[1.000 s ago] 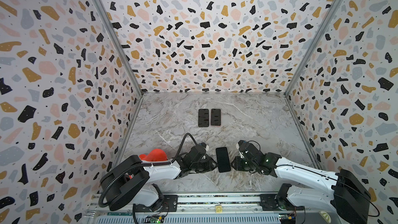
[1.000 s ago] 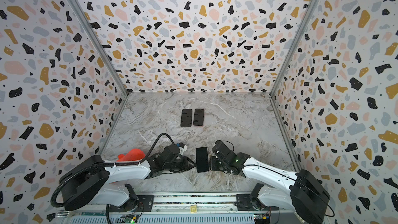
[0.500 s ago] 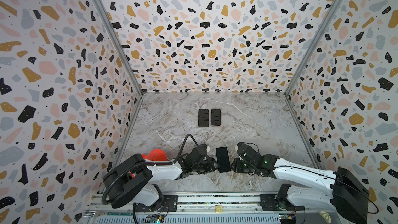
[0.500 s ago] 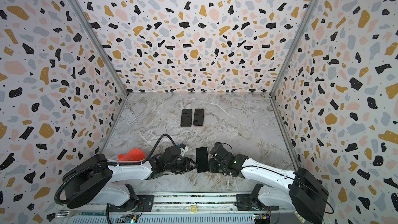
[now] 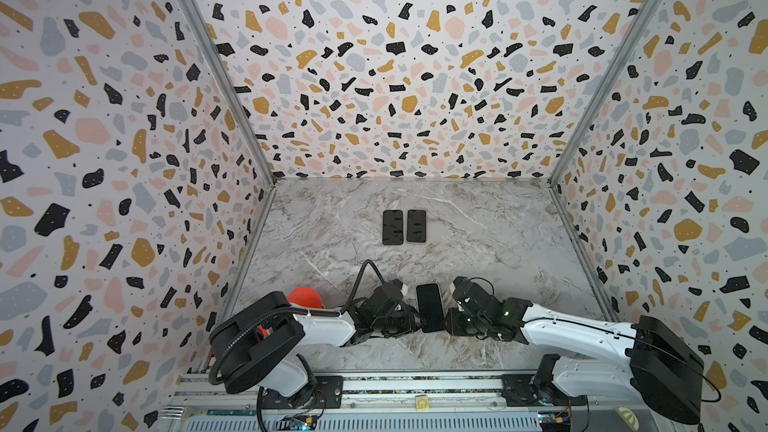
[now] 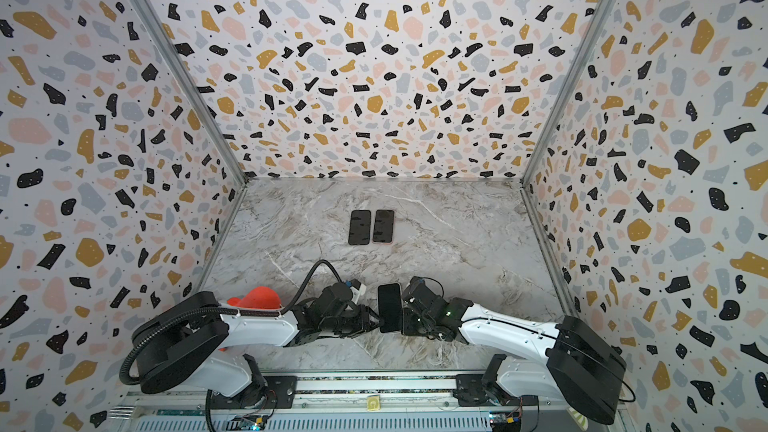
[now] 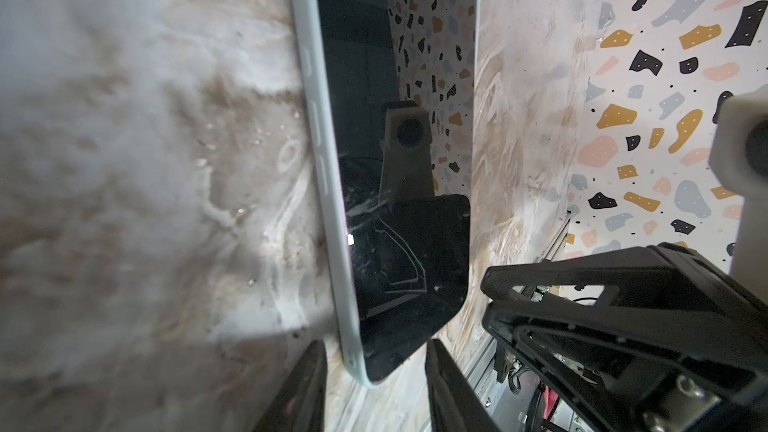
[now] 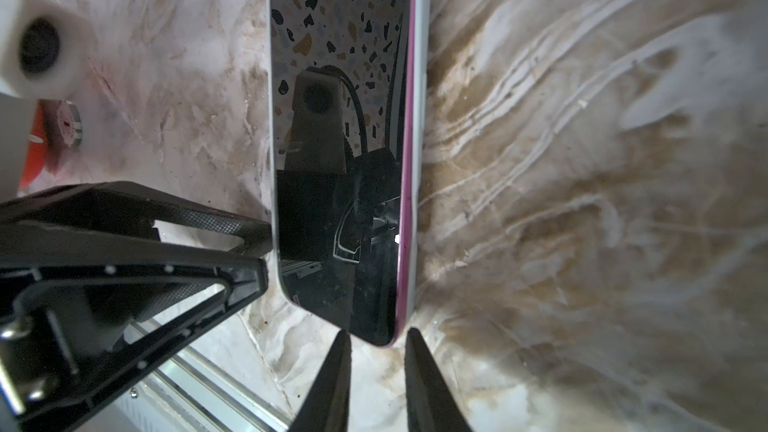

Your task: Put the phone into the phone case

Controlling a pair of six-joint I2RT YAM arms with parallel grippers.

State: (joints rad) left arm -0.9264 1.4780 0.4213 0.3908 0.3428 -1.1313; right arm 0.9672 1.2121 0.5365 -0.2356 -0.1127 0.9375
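Marble table [image 5: 478, 238] bears the cased phone [image 5: 429, 307] between both arms' jaws

A marbled counter [image 5: 478, 243] carries two dark phones [image 5: 404, 226] side by side, a cased phone [image 5: 430, 307] nearer the rail, a red object [image 5: 305, 297] beside it.

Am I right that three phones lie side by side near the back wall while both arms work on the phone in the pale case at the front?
Not quite: only two phones lie side by side near the back wall, as both top views show. The rest holds: both arms work on the phone in the pale case at the front.
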